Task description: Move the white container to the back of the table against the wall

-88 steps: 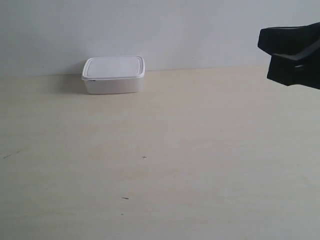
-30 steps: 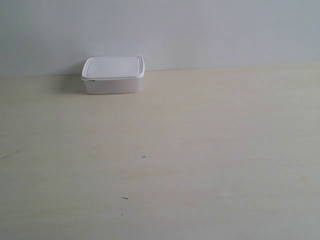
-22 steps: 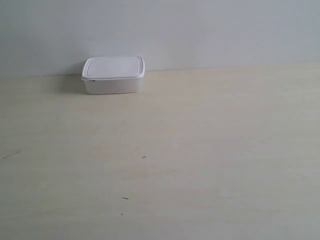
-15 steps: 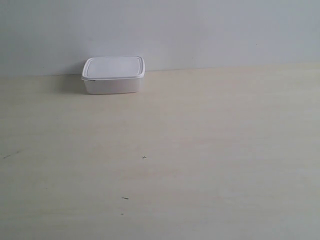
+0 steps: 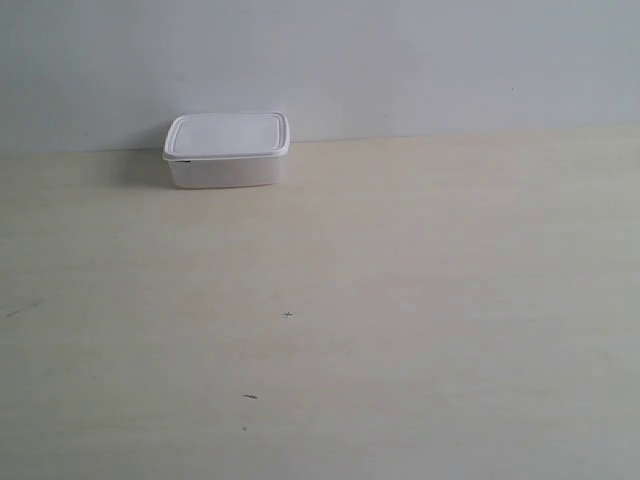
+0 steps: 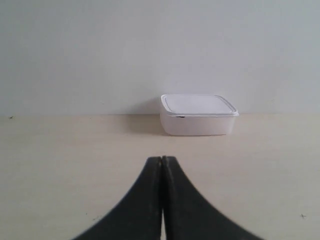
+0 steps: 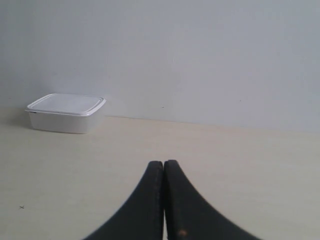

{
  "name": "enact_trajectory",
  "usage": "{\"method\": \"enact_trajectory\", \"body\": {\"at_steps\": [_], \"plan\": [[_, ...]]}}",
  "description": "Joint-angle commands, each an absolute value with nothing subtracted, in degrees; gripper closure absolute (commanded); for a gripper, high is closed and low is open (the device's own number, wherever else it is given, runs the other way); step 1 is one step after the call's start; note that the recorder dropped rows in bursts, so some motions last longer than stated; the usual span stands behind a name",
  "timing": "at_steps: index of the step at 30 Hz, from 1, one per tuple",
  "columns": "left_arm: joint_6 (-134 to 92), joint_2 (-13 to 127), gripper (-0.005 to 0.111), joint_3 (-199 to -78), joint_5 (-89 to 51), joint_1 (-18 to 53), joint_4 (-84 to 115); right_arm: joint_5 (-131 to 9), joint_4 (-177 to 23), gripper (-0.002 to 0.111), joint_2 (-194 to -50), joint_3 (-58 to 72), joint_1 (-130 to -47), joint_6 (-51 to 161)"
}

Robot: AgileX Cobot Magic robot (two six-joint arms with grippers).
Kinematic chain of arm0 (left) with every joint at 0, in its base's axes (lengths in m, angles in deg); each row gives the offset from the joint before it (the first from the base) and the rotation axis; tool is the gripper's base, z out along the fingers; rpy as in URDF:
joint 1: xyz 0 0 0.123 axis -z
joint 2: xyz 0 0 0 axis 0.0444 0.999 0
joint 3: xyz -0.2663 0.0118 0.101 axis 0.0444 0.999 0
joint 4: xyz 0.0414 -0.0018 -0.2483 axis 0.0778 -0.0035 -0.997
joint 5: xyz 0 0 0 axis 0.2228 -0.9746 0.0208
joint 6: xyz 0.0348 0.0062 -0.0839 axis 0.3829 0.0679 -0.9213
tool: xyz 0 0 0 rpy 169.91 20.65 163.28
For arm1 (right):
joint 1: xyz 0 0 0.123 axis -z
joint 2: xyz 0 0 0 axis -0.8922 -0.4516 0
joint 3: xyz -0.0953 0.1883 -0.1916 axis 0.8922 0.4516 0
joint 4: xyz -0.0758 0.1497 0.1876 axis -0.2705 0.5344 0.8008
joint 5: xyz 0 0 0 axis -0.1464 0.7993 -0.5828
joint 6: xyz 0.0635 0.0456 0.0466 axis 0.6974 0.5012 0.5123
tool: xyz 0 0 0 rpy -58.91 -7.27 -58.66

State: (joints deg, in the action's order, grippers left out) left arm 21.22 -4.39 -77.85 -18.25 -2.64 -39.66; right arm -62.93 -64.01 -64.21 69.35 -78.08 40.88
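I count one container (image 5: pixel 227 150): white, shallow, round-cornered, lid on. It sits at the back of the table (image 5: pixel 420 300) by the wall (image 5: pixel 420 60); I can't tell if they touch. The left gripper (image 6: pixel 162 160) and right gripper (image 7: pixel 163 163) are both pressed together and empty, well apart from it, their bases cut off.

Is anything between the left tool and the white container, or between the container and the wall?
Nothing visible. Only bare table lies between the shut left tool and the white container, which already sits by the wall with no object showing between them.
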Motion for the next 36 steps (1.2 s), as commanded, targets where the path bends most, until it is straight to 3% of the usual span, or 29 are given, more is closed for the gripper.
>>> {"method": "enact_trajectory", "body": {"at_steps": [1, 2, 4, 7, 36], "plan": [[-0.9, -4.7, 0.107, -77.6, -20.6, -2.6, -14.8, -63.4, -64.6, 0.108, -63.9, 69.6, -77.7, 40.8], [-12.5, -4.7, 0.107, -77.6, -21.6, -2.6, -1.5, -63.4, -64.6, 0.108, -63.9, 69.6, -77.7, 40.8], [-21.7, -4.7, 0.107, -77.6, -26.5, -2.6, 3.0, -63.4, -64.6, 0.108, -63.9, 69.6, -77.7, 40.8], [-20.4, -4.7, 0.107, -77.6, -33.8, -2.6, 2.9, -63.4, -64.6, 0.108, -63.9, 69.6, -77.7, 40.8], [-12.1, -4.7, 0.107, -77.6, -34.1, -2.6, 2.9, -63.4, -64.6, 0.108, -63.9, 69.6, -77.7, 40.8]]}}
